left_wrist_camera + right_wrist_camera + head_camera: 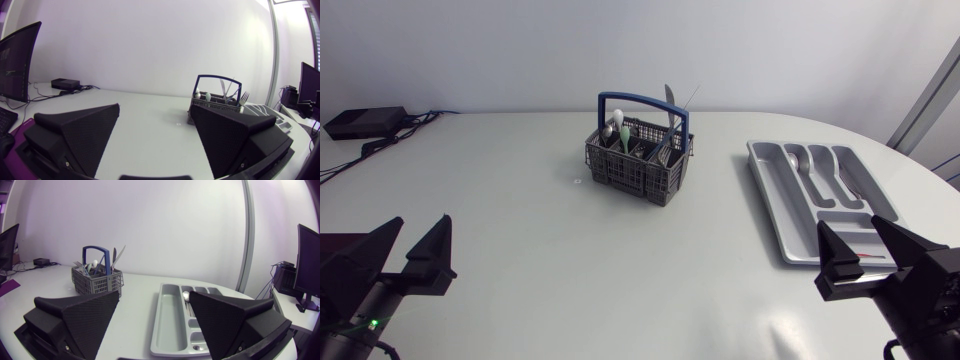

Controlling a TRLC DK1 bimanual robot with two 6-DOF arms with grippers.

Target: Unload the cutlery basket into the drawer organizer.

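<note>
Our left gripper (422, 221) and right gripper (848, 222) both spread and empty, we judge a pick is next: reach to the blue-handled grey plastic basket (638, 168) mid-table, left of the grey plastic organizer tray (772, 218), and pinch one upright utensil (670, 108).

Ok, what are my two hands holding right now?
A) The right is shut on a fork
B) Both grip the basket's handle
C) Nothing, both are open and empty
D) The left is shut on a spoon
C: the left hand and the right hand both stand open with nothing in them, and the cutlery basket sits apart from both, untouched.
</note>
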